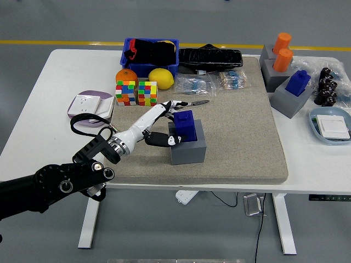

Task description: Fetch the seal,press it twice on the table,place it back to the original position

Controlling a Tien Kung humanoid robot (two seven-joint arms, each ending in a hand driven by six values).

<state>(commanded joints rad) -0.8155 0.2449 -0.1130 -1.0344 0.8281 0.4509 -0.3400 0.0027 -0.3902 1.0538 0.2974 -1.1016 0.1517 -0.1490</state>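
A blue seal (185, 126) stands upright in a grey block holder (189, 147) near the middle of the tan mat. My left hand (167, 123) reaches in from the lower left. Its white fingers (171, 105) spread past the seal's top left and its dark thumb (160, 140) lies at the holder's left side. The fingers surround the seal loosely and do not clamp it. My right arm is out of view.
Two colour cubes (137, 92), an orange (126, 76), a lemon (160, 78) and a blue bin (151, 55) lie behind the hand. A white power strip (91, 104) lies at left. More grey holders with a blue seal (296, 83) and orange seals (282, 53) stand at right.
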